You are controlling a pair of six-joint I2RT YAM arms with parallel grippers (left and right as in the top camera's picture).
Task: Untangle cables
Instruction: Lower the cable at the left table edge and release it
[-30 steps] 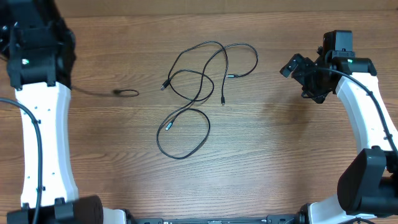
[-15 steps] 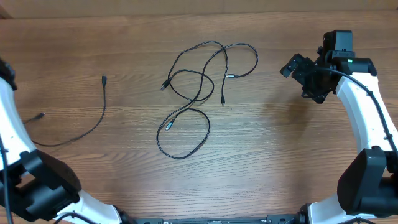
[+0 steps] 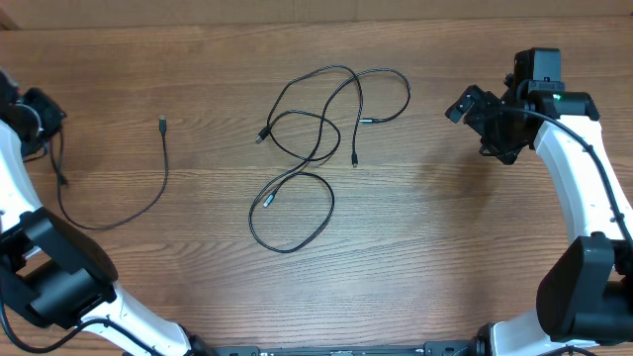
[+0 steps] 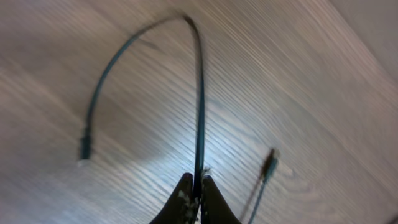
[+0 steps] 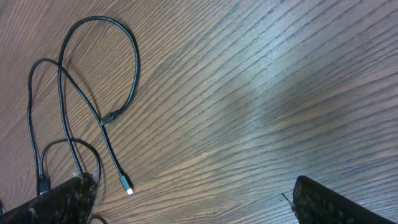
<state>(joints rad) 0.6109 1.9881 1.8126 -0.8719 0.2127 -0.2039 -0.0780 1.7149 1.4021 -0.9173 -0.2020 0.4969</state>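
A tangle of thin black cables (image 3: 321, 124) lies in the middle of the table, with one loop (image 3: 292, 213) just in front of it. A separate cable (image 3: 148, 198) arcs across the left side, its plug (image 3: 162, 125) pointing to the far edge. My left gripper (image 3: 49, 127) sits at the far left edge. In the left wrist view it (image 4: 194, 194) is shut on that separate cable (image 4: 199, 99), which runs up, bends over and ends in a plug (image 4: 84, 148). My right gripper (image 3: 487, 121) hovers open at the right, apart from the tangle. Its fingers (image 5: 336, 202) frame bare wood, with cable loops (image 5: 99, 62) at upper left.
The wooden table (image 3: 445, 247) runs bare to the front and right. The white left arm (image 3: 25, 208) stands along the left edge and the right arm (image 3: 584, 188) along the right edge.
My left arm has come down at the far left edge, lowering one cable into a long arc on the left. The right arm has not moved.
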